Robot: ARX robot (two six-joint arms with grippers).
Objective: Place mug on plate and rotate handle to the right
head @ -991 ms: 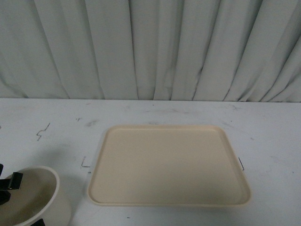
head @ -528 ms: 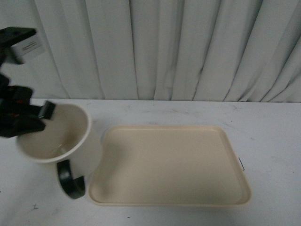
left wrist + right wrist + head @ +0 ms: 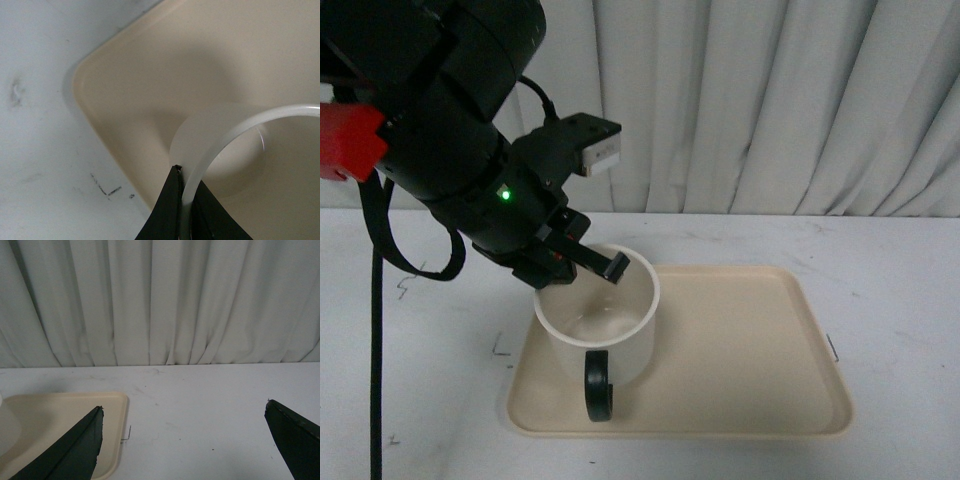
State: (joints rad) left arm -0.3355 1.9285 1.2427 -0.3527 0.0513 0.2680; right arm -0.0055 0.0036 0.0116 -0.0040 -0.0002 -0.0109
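The cream-white mug [image 3: 605, 325] is upright over the left part of the beige plate [image 3: 740, 350]. I cannot tell if it rests on the plate or hangs just above it. Its black handle [image 3: 597, 388] points toward the camera, at the plate's front rim. My left gripper [image 3: 590, 262] is shut on the mug's back-left rim, one finger inside and one outside. The left wrist view shows the jaws [image 3: 185, 180] pinching the thin rim [image 3: 225, 140] above the plate [image 3: 140, 75]. My right gripper [image 3: 184, 405] is open and empty over the bare table, to the right of the plate's corner [image 3: 60, 410].
The white table [image 3: 900, 300] carries small dark scuffs and marks beside the plate [image 3: 500, 345]. A pale pleated curtain [image 3: 770, 100] hangs along the far edge. The left arm's black body and cable [image 3: 440, 150] fill the upper left of the front view.
The left arm has carried the mug up from the table's front left and rightward over the plate's left part. The handle stays toward the camera.
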